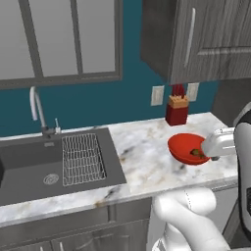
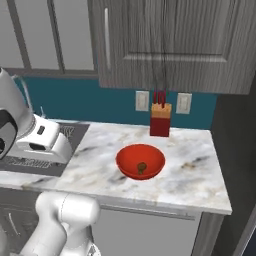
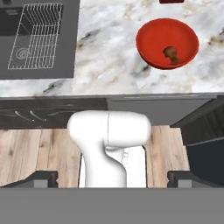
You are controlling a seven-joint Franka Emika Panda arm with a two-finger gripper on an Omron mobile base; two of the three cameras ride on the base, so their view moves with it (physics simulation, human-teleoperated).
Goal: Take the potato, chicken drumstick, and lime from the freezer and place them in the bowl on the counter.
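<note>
The glossy red bowl point(image 1: 186, 148) point(image 2: 140, 161) point(image 3: 167, 42) sits on the marbled counter point(image 1: 142, 157) point(image 2: 195, 170) point(image 3: 113, 52), right of the sink. A small knobbly reddish-brown piece, the chicken drumstick point(image 1: 197, 153) point(image 2: 142, 167) point(image 3: 171, 53), lies inside the bowl. My gripper point(image 3: 113, 179) is open and empty, its two dark fingertips point(image 3: 41, 178) set wide apart; it hangs above the counter's front edge and looks down over bowl, cabinets and floor. The potato and the lime are out of view. A tall dark slate side right of the counter point(image 2: 242, 150) looks like the freezer; its inside is hidden.
A dark sink point(image 1: 29, 166) point(image 3: 39, 39) with a wire rack point(image 1: 82, 158) and a tap point(image 1: 35, 105) takes up the counter's left. A red knife block point(image 1: 177, 110) point(image 2: 160, 120) stands at the wall behind the bowl. Dark upper cabinets point(image 2: 165, 45) hang overhead.
</note>
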